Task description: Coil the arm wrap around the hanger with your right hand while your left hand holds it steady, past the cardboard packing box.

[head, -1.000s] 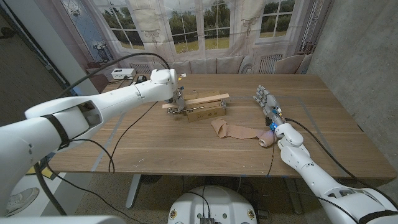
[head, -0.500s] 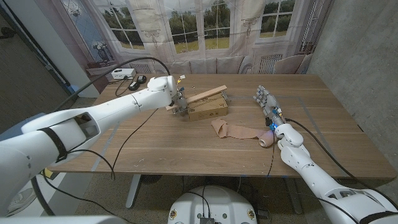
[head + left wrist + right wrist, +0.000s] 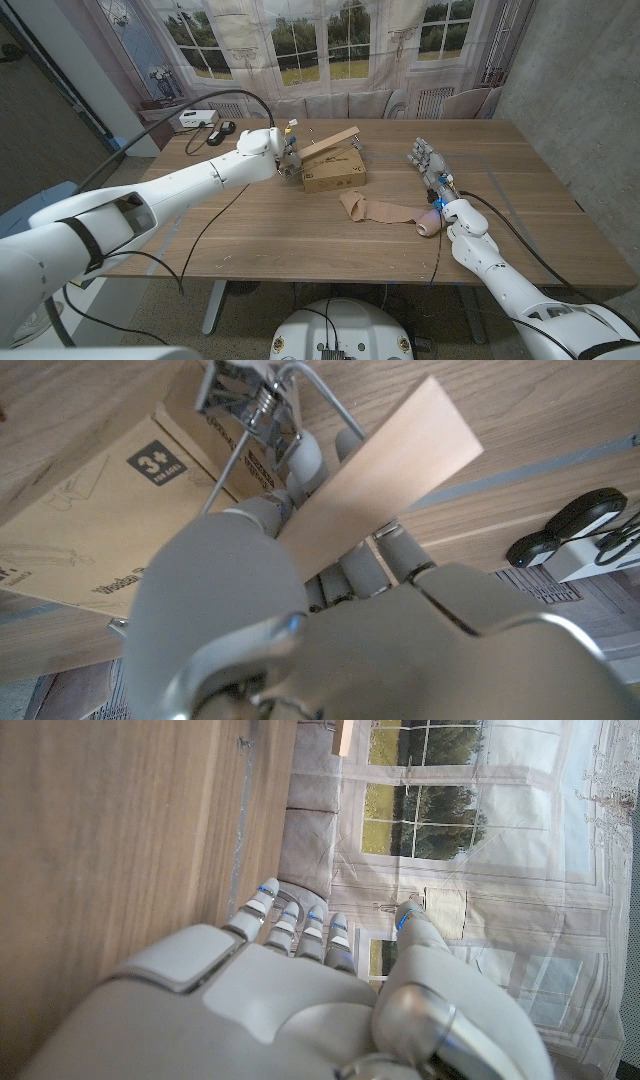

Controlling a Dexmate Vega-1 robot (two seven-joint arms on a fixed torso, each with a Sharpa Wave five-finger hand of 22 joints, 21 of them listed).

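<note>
My left hand (image 3: pixel 284 160) grips one end of the wooden hanger (image 3: pixel 331 138), a pale bar with metal clips, and holds it tilted up over the cardboard packing box (image 3: pixel 334 173). In the left wrist view the bar (image 3: pixel 385 465) runs across my fingers (image 3: pixel 300 465), with a metal clip (image 3: pixel 245 400) and the printed box (image 3: pixel 90 525) beyond. The beige arm wrap (image 3: pixel 375 208) lies loose on the table in front of the box, its rolled end (image 3: pixel 428 225) near my right wrist. My right hand (image 3: pixel 428 160) waits to the right with fingers straight, holding nothing; its back (image 3: pixel 270 1000) fills the right wrist view's lower part.
A white box (image 3: pixel 197 118) and a black object (image 3: pixel 222 127) sit at the table's far left corner. A black cable (image 3: pixel 215 200) trails from my left arm across the wooden table (image 3: pixel 250 240). A backdrop printed with a sofa (image 3: pixel 340 103) hangs behind the table.
My left hand has raised the hanger and tilted its free end upward. The right hand and the wrap have stayed still.
</note>
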